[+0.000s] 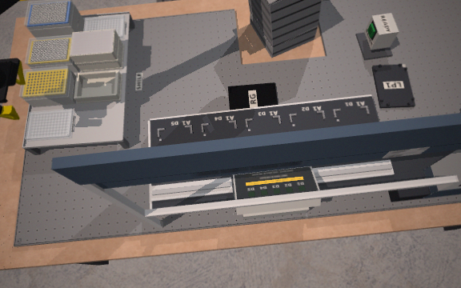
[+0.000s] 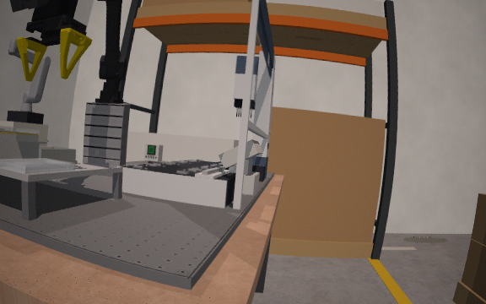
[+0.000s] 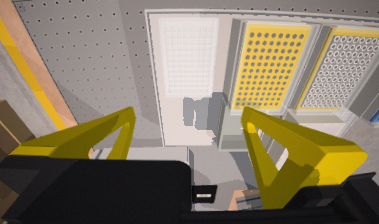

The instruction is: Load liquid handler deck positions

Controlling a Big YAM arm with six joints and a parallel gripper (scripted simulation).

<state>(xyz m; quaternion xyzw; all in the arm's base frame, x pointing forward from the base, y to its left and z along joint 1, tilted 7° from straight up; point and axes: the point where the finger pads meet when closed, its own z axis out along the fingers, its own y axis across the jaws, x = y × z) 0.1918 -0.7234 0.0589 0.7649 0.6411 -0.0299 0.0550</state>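
Wrist view: yellow fingers spread wide, gripping nothing, poised high above the SHELF (image 3: 176,135). Lidded white sample plate (image 3: 188,55) ahead, between them, flat on the SHELF, not lined up for a descent and grasp.

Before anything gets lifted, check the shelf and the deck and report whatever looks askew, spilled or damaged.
Nothing stands out. The items on the labware shelf sit square and flat, the deck positions and the lid park hold nothing, and the gripper hangs open above the shelf, holding nothing.
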